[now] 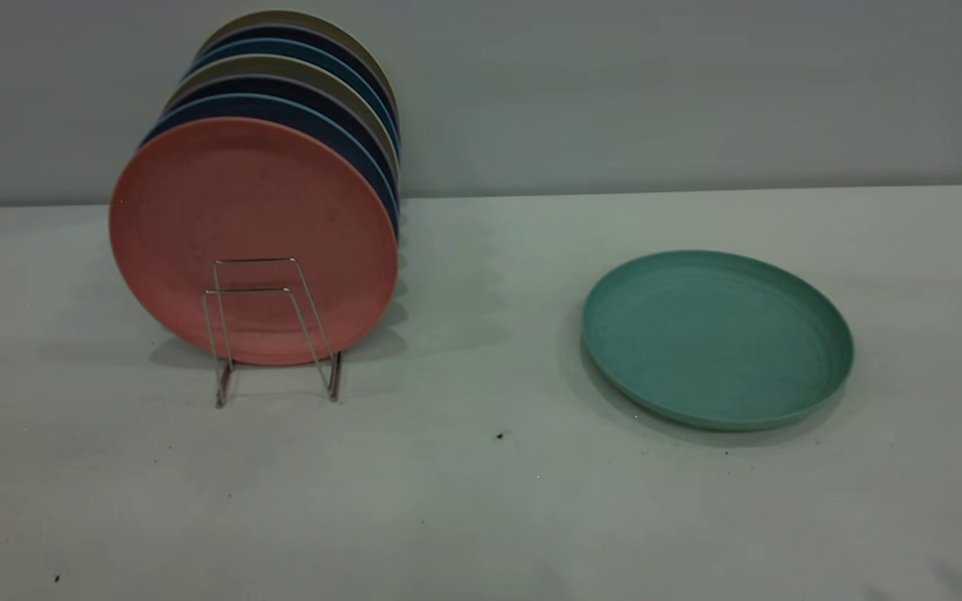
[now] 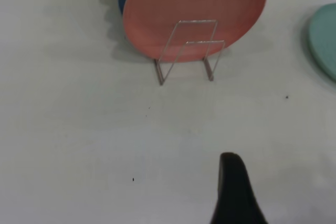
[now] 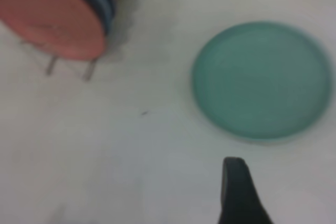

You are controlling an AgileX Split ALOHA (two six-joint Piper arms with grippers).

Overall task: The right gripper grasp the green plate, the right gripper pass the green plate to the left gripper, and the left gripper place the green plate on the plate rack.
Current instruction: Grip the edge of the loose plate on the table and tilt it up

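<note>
One green plate point(image 1: 716, 338) is lying flat on the surface point(image 1: 481, 484), ahead of the right gripper point(image 3: 239, 192), whose opening I cannot tell, well apart from the plate rack point(image 1: 268, 330).

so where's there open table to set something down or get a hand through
Bare table runs along the front and between the plate rack and the green plate. It is crowded at the rack, packed with upright plates behind the pink plate; only the front loops are free.

A pale grey-white table point(image 1: 481, 501) fills the lower scene, dotted with a few small dark specks. Behind it stands a plain grey wall point(image 1: 656, 92). Soft, even light casts faint shadows.
</note>
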